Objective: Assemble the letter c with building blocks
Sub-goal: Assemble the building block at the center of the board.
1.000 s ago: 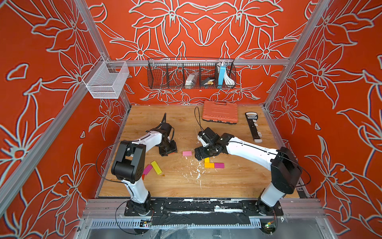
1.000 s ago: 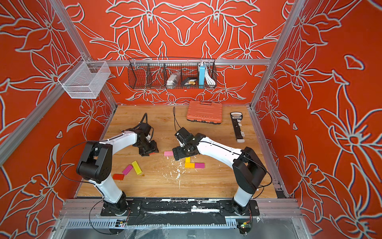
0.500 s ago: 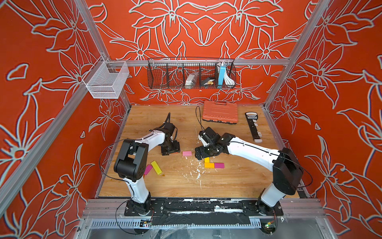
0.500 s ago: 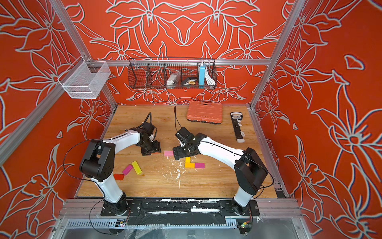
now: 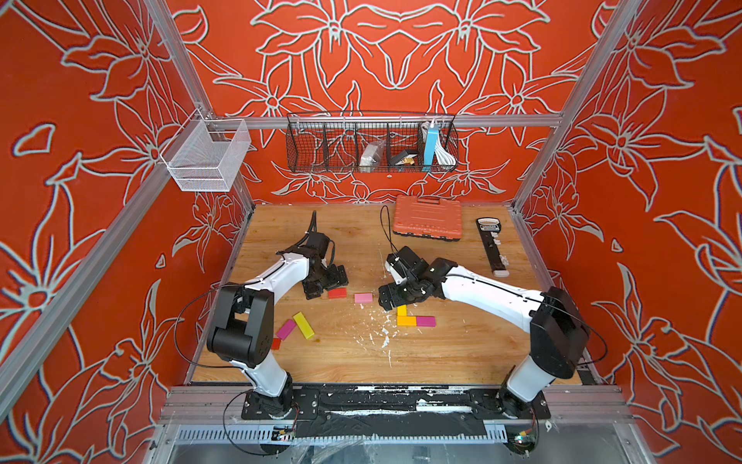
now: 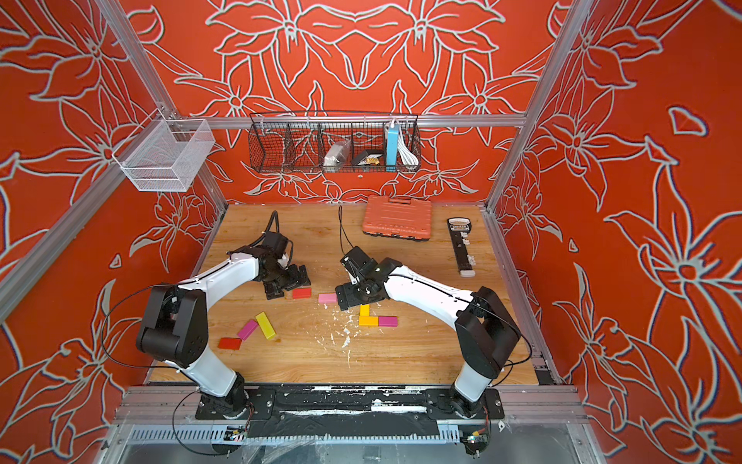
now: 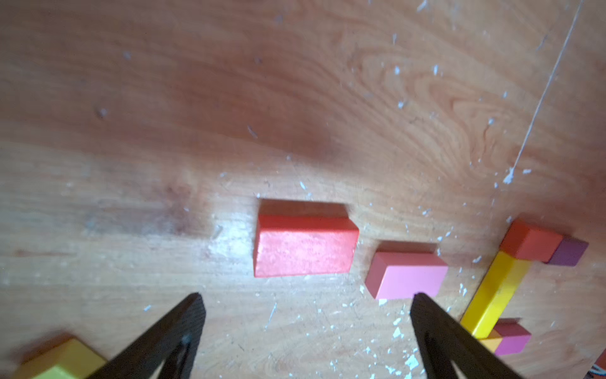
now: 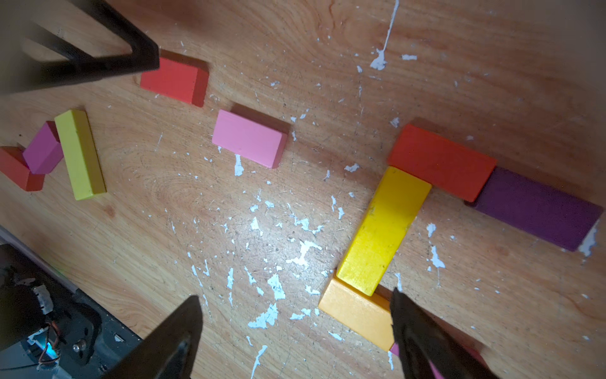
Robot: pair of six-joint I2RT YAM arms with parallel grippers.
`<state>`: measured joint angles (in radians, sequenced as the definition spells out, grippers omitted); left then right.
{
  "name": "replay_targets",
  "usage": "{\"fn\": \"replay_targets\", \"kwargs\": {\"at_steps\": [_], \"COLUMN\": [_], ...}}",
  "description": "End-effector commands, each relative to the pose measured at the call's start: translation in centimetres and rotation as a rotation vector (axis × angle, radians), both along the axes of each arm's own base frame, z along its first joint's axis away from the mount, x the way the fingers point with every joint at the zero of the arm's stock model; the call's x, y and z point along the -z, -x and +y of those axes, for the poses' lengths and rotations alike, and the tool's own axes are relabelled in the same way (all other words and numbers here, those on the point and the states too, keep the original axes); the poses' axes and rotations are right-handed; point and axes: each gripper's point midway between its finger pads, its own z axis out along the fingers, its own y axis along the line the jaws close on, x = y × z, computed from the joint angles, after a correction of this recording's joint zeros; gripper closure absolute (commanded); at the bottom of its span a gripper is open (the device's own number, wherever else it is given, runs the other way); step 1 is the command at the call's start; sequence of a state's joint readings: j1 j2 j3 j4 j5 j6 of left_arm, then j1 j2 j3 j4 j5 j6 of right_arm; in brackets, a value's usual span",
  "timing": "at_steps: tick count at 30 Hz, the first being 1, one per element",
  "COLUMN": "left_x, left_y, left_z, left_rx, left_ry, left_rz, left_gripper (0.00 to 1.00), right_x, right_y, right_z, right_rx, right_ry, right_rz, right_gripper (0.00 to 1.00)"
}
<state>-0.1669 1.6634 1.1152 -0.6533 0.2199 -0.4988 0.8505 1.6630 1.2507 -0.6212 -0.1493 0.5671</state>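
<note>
Yellow bar [image 8: 383, 229] lies flat mid-table [image 5: 441, 361], forming the letter's spine. At its far end sits a red-orange block [image 8: 441, 162] with a purple block [image 8: 536, 206] butted on, running right. At its near end sit an orange block [image 5: 405, 320] and a magenta block [image 5: 425, 320], also running right. The five touch in a chain.

Right gripper [image 8: 295, 298] hangs low over the bar's far end and hides that end in both top views. Jaws spread wide, nothing between them. One finger [image 8: 423, 338] overlaps the orange block in the wrist view; contact unclear.

Left of the bar: pink block [image 5: 363, 297], then red block [image 5: 337, 293], a gap between them. Left gripper [image 7: 306, 298] is just beside the red block, jaws wide apart and empty. The block lies ahead of the tips, not between them.

Farther left of the bar, nearer the arm bases, is a loose cluster: second bar [image 5: 304, 325], second magenta block [image 5: 286, 329], second red block [image 6: 229, 343].

Behind the bar, by the back wall: tool case [image 5: 427, 220], with a black strip [image 5: 492, 247] to its right.

Wire rack [image 5: 321, 144] on the back wall holds a blue box [image 5: 430, 144], a white cable [image 5: 443, 154] and a clear bag [image 5: 369, 154]. Mesh basket [image 5: 204, 160] hangs on the left wall.
</note>
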Motion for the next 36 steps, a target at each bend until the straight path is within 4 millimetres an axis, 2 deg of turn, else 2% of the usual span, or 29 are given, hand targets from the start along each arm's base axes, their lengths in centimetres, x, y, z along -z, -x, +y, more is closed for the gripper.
{"fn": "replay_targets", "kwargs": {"at_steps": [1, 5, 10, 18, 25, 36], "left_x": [-1.2, -1.7, -0.7, 1.1, 1.6, 2.2], "left_y": [-2.3, -4.1, -5.2, -4.7, -4.0, -3.0], "left_z": [-1.5, -2.9, -3.9, -5.0, -5.9, -6.1], "left_rx": [0.02, 0.051, 0.075, 0.099, 0.119, 0.12], "left_ry": [0.07, 0.111, 0.107, 0.119, 0.123, 0.122], "left_rz": [-0.044, -0.047, -0.014, 0.027, 0.041, 0.061], "left_gripper": [0.02, 0.02, 0.02, 0.02, 0.02, 0.02], "right_x": [-2.2, -2.2, -1.8, -1.8, -1.7, -1.7], "right_y": [-0.8, -0.8, -0.9, -1.1, -1.0, -1.0], "right_z": [0.2, 0.2, 0.2, 0.3, 0.2, 0.2], "right_rx": [0.008, 0.01, 0.018, 0.025, 0.029, 0.03], "right_ry": [-0.035, -0.036, -0.032, -0.035, -0.034, -0.036], "right_rz": [-0.042, -0.04, -0.028, -0.028, -0.023, -0.024], "right_gripper": [0.08, 0.08, 0.08, 0.08, 0.08, 0.08]}}
